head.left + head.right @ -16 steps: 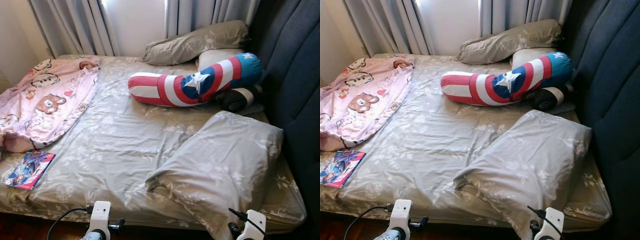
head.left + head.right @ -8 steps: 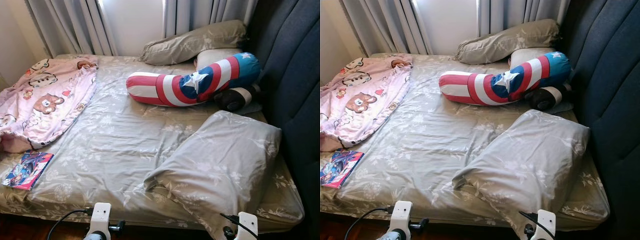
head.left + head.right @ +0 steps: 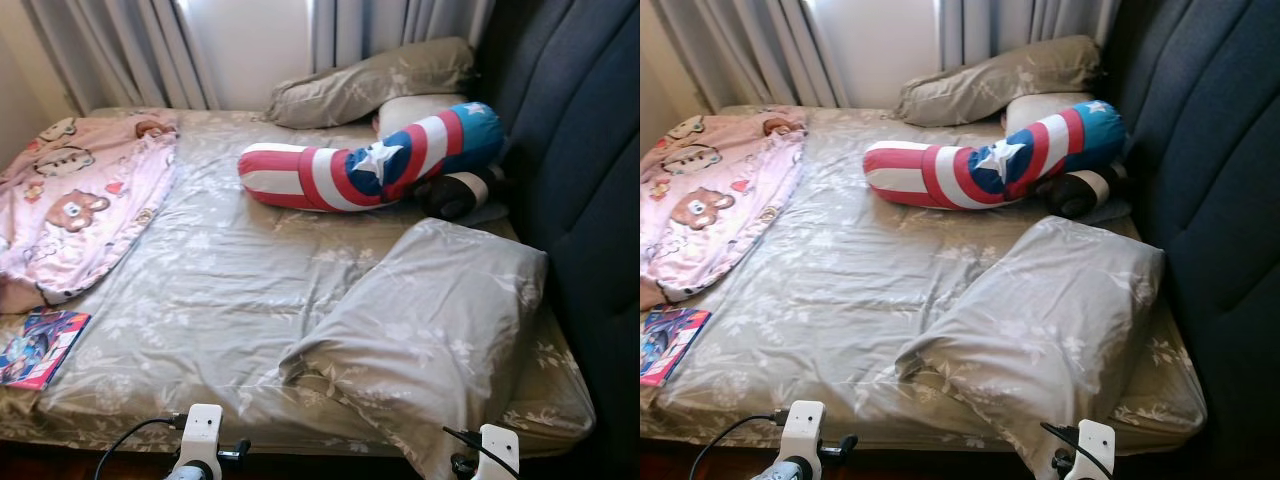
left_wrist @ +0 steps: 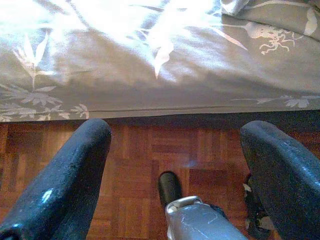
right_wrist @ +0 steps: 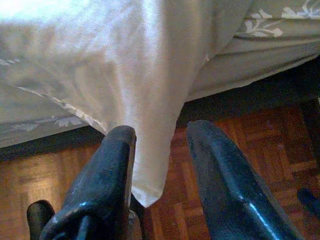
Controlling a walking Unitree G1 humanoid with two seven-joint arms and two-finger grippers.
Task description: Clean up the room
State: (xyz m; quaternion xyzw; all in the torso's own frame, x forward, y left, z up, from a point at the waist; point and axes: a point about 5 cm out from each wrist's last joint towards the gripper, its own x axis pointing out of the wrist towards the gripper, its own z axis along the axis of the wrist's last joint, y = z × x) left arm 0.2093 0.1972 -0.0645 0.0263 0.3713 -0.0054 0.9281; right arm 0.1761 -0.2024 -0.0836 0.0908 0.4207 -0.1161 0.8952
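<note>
A bed (image 3: 220, 290) with a grey floral sheet lies before me. A grey floral pillow (image 3: 440, 330) lies askew at its near right, one corner (image 5: 150, 150) hanging over the edge. A red, white and blue star bolster (image 3: 370, 170) lies across the far middle. A pink cartoon blanket (image 3: 70, 200) is bunched at the left, with a colourful comic book (image 3: 35, 345) at the near left edge. My left gripper (image 4: 175, 130) is open over the parquet below the bed edge. My right gripper (image 5: 161, 131) is open, with the pillow's hanging corner at the gap between its fingers.
A dark blue padded headboard (image 3: 570, 150) walls the right side. Grey curtains (image 3: 130, 50) hang behind the bed. Another grey pillow (image 3: 370, 85), a white pillow (image 3: 420, 108) and a dark rounded object (image 3: 450, 195) sit at the far right. Parquet floor (image 4: 135, 165) runs along the bed's near edge.
The whole picture has shifted left, so the camera has turned right. Nothing on the bed has moved. Both wrists stay low at the bed's near edge.
</note>
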